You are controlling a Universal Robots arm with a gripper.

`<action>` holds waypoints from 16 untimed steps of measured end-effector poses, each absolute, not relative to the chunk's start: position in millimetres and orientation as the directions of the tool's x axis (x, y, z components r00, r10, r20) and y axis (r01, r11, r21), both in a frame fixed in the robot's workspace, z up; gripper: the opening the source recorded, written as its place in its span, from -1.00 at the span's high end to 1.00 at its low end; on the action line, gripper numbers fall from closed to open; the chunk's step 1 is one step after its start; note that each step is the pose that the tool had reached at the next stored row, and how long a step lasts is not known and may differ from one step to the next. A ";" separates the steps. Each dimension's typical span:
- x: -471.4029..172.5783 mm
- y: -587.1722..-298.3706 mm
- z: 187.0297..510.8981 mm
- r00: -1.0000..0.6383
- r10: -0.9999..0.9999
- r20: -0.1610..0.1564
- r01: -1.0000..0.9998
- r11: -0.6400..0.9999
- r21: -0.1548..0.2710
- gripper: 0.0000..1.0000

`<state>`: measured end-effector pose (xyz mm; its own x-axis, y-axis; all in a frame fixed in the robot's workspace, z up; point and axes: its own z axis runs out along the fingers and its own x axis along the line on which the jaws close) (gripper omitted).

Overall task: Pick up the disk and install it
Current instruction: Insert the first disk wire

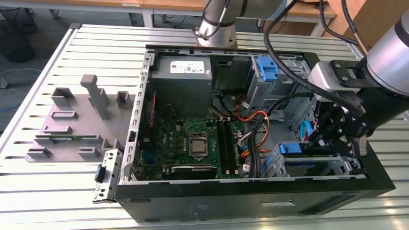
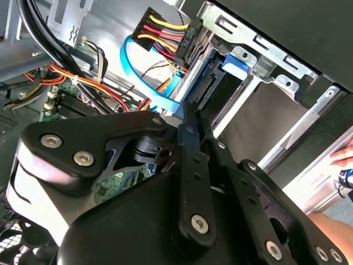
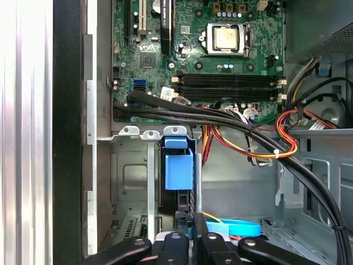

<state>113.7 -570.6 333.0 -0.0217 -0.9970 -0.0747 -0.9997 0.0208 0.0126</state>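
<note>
The disk (image 2: 216,91) sits edge-on in the metal drive bay (image 2: 276,110) at the case's front corner, its blue carrier (image 3: 179,165) round it and its connector end facing out. In the exterior view the blue carrier (image 1: 290,148) shows in the bay (image 1: 319,165) at the lower right of the open case. My gripper (image 2: 190,117) is right at the disk's connector end, jaws shut together with nothing between them. In the first wrist view the gripper (image 3: 190,221) sits just behind the carrier, and in the exterior view the gripper (image 1: 332,139) hangs over the bay.
Black cable bundles (image 3: 220,118) and orange-red wires (image 3: 281,141) cross between the bay and the motherboard (image 1: 191,139). A blue flat cable (image 2: 146,83) loops beside the disk. The power supply (image 1: 182,67) sits at the back. A grey fixture plate (image 1: 76,120) lies outside. A hand (image 2: 343,157) rests by the case edge.
</note>
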 end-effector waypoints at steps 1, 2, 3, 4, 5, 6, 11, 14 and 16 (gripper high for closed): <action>113.7 -570.6 332.4 -0.022 -0.997 -0.074 -1.000 0.021 0.013 0.68; 113.7 -570.6 331.8 -0.022 -0.997 -0.074 -1.000 0.021 0.013 0.68; 113.7 -570.6 331.3 -0.022 -0.997 -0.074 -1.000 0.021 0.012 0.68; 113.7 -570.6 331.0 -0.022 -0.997 -0.074 -1.000 0.021 0.012 0.68; 113.7 -570.6 331.0 -0.022 -0.997 -0.074 -1.000 0.021 0.012 0.68; 113.7 -570.6 331.0 -0.022 -0.997 -0.074 -1.000 0.021 0.012 0.68; 113.7 -570.6 330.5 -0.022 -0.997 -0.074 -1.000 0.021 0.012 0.68; 113.7 -570.6 330.2 -0.022 -0.997 -0.074 -1.000 0.021 0.012 0.68; 113.7 -570.6 330.2 -0.022 -0.997 -0.074 -1.000 0.021 0.012 0.68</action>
